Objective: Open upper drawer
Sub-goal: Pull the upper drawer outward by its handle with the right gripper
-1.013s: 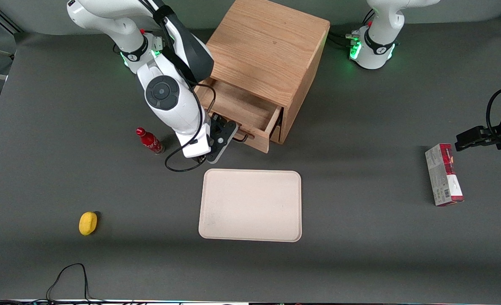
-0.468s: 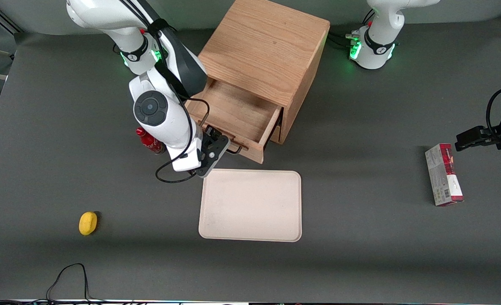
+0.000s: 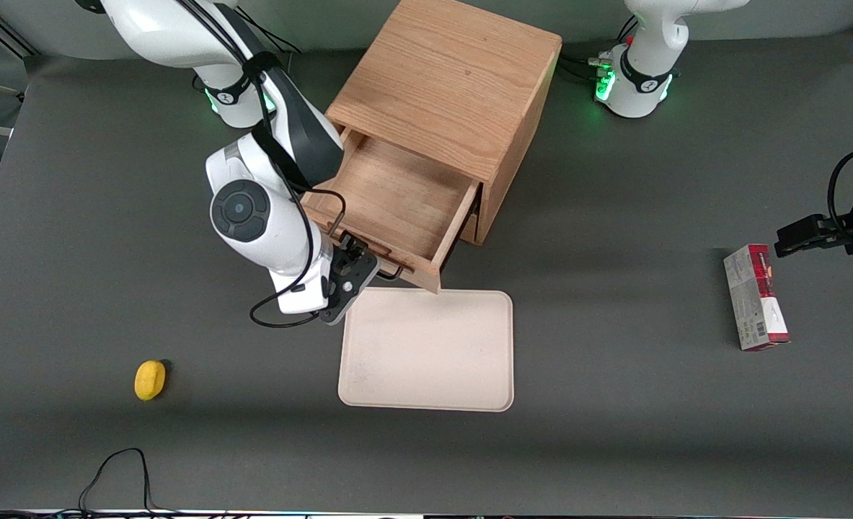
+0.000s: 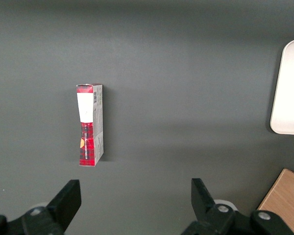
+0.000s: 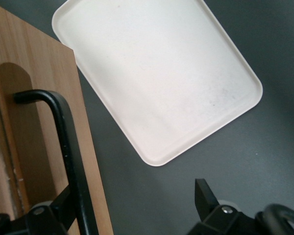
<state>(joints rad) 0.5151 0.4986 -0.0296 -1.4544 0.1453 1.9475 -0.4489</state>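
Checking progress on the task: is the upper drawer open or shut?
Open. The upper drawer juts well out of the cabinet, its bare wooden floor exposed, with the gripper at its black handle.
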